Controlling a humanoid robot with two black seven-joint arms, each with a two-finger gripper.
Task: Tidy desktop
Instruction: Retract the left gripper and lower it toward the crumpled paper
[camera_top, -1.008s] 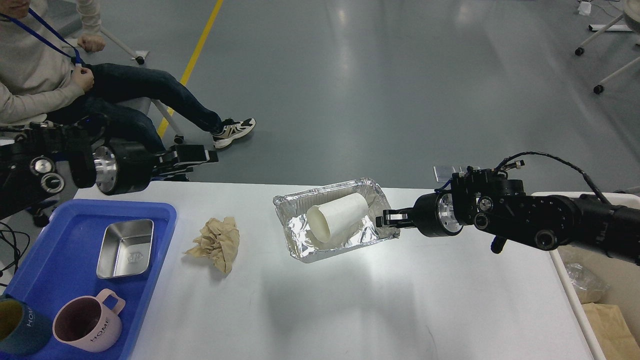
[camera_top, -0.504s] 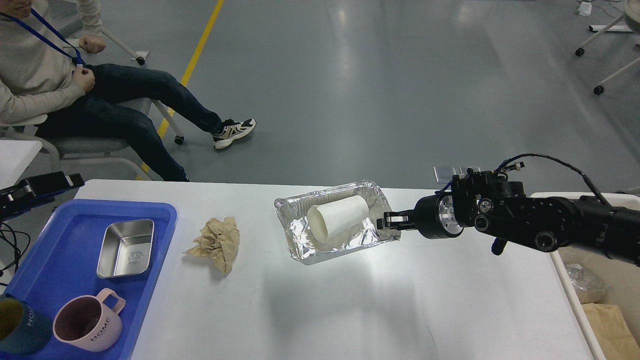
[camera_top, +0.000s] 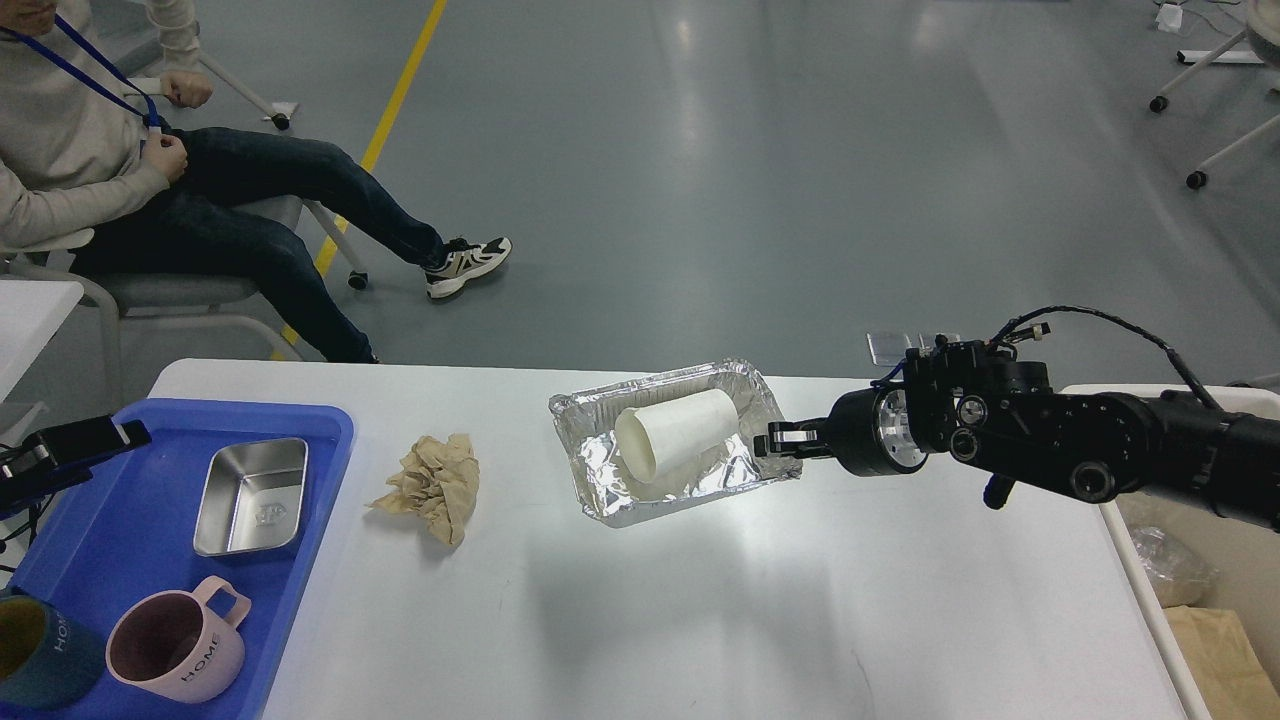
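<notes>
A grey workshop floor with a yellow line runs behind the white table (camera_top: 700, 620), which fills the lower part of my view. The table is the thing to be tidied, and it carries both keepers and rubbish.

Near its far middle a foil tray (camera_top: 600, 495) is lifted at a tilt, its shadow lying on the table in front of it, with a white paper cup (camera_top: 675, 435) on its side inside. My right gripper (camera_top: 778, 441) is pinching the right rim of that foil tray, fingers pressed together on the foil. Left of the tray a crumpled brown paper (camera_top: 432, 486) lies on the bare table. Further left sits a blue tray (camera_top: 130, 520) holding a steel box (camera_top: 250, 497), a pink mug (camera_top: 178, 642) and a dark mug (camera_top: 40, 652) at the corner. My left gripper (camera_top: 85, 445) hangs at the left edge over the blue tray; I cannot tell whether its fingers are spread. At the right edge stands a cream bin (camera_top: 1130, 545) with scraps in it. A person sits on a chair beyond the table's left end.

I judge the step in hand to be holding the foil tray and cup still while my left gripper moves. The next move calls for a level, slow swing to the right, since the cup could roll out and thin foil could bend or tear at the pinch. The brown paper is not yet cleared.
</notes>
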